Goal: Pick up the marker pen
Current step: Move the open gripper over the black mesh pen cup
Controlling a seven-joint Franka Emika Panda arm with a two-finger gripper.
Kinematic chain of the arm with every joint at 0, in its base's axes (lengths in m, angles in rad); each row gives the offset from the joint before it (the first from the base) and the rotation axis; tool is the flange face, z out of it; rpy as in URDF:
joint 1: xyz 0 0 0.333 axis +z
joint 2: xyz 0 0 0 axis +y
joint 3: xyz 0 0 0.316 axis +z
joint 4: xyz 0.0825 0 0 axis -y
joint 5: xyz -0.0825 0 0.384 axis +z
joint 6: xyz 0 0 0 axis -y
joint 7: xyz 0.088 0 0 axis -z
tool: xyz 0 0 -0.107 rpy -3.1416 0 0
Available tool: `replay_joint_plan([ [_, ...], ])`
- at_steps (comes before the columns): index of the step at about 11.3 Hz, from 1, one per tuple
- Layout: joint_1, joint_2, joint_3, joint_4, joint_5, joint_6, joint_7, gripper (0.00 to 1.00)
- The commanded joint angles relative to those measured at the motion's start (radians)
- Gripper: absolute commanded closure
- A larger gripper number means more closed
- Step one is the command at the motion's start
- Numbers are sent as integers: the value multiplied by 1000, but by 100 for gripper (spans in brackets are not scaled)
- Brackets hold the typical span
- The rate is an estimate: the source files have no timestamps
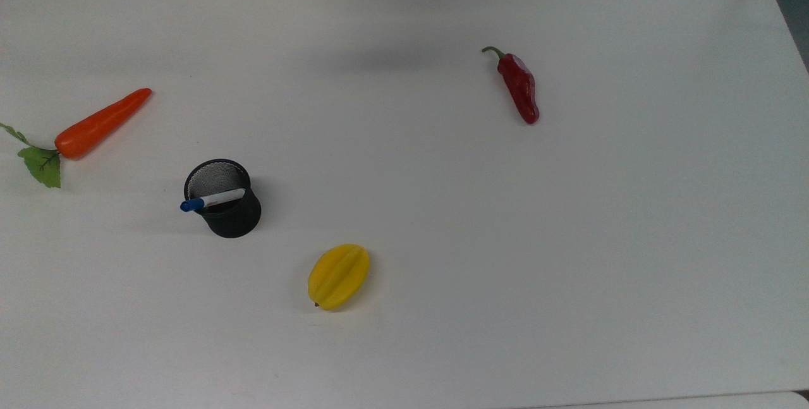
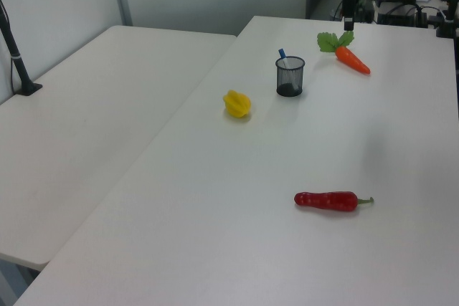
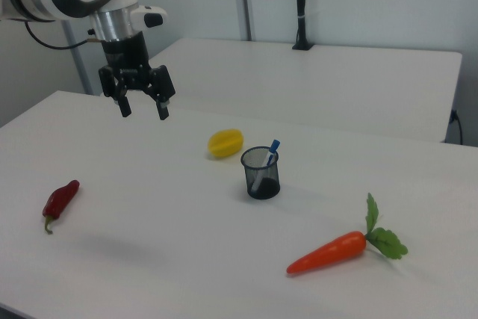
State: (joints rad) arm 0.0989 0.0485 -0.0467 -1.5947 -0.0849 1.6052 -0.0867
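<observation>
Spread apart and empty, the black 2-finger pincer (image 3: pixel 143 108) is held above the white desk (image 3: pixel 149 244). Well apart from it, the white-barrelled, blue-capped marker pen (image 1: pixel 212 200) is leaned inside the black mesh cup (image 1: pixel 229 213).

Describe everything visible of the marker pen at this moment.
The marker pen is a thin white-barrelled marker with a blue cap. It stands tilted inside the black mesh cup, leaning on the rim, with the capped end sticking out above it and the lower end down inside, seen through the mesh in the right view. Nothing else touches it. The gripper hangs open well above the table, far from the pen.
</observation>
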Motion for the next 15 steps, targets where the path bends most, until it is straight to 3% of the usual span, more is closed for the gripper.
replay_joint_plan([
  [1,8,-1,1,7,17,-1,-8,0],
  [7,2,1,1,9,20,5,-2,0],
  [9,-2,11,-2,7,25,30,98,0],
  [13,-37,98,-10,9,33,236,290,0],
  [15,-79,154,-10,9,30,338,311,0],
])
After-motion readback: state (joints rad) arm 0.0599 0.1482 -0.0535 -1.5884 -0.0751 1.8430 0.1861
